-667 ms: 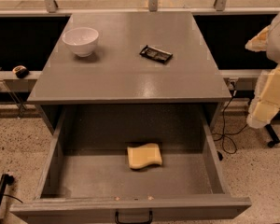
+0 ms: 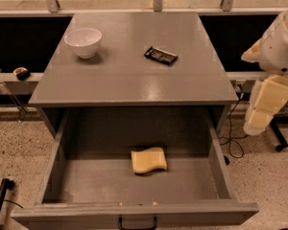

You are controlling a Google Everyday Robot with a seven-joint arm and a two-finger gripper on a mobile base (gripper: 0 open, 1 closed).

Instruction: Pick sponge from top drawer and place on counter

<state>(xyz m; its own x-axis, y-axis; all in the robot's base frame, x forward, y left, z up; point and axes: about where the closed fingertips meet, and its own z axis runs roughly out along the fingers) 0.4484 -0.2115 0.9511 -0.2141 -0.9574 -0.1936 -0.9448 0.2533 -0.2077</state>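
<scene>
Lying flat at lower centre, the sponge [image 2: 149, 160] rests on the floor of the pulled-out top drawer [image 2: 86, 186]. At the right edge the gripper [image 2: 264, 104] hangs beside the counter [image 2: 134, 75], pointing down. It is open.

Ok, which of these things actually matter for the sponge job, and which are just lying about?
For the job:
- sponge, lying in the open drawer
- counter, where the sponge goes
- gripper, off to the right of the cabinet

Lying about:
- bowl, on the counter, back left
- flat dark item, on the counter, right of the bowl
- cable, on the floor at right
</scene>
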